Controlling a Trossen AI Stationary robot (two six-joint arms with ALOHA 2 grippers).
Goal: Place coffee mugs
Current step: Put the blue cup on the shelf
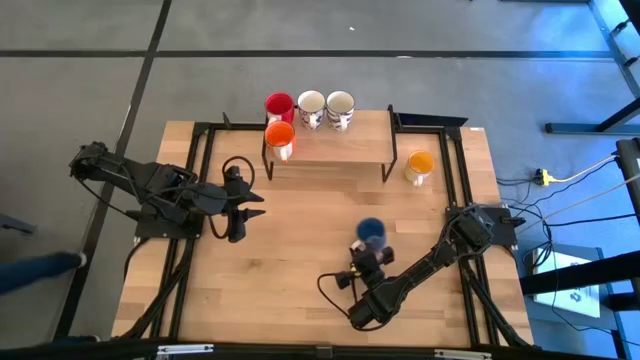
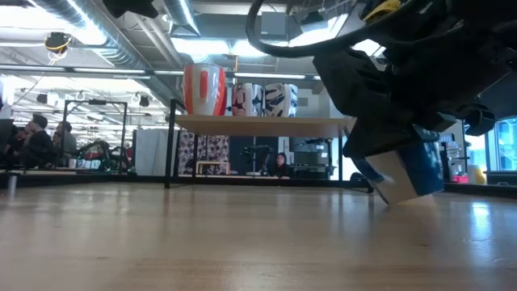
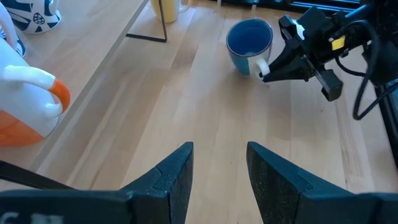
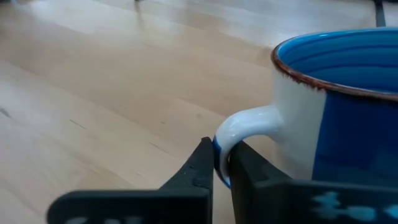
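We have the right gripper pinched on the white handle of the blue mug, jaws nearly shut with only the thin loop between them. The mug sits on the table, right of centre and nearer than the shelf; in the low view it looks tilted, one edge off the wood. It is glazed ceramic: stiff, breakable, slick. We judge a handle-only pinch lets the body swing or rotate, so we lift slowly and keep it low. Blue outside and inside, with a brown rim.

Left gripper waits over the left half of the table, jaws apart and holding nothing.

On the shelf at the far side sit the red mug, two white patterned mugs and the orange mug. The yellow mug stands on the table just right of the shelf.
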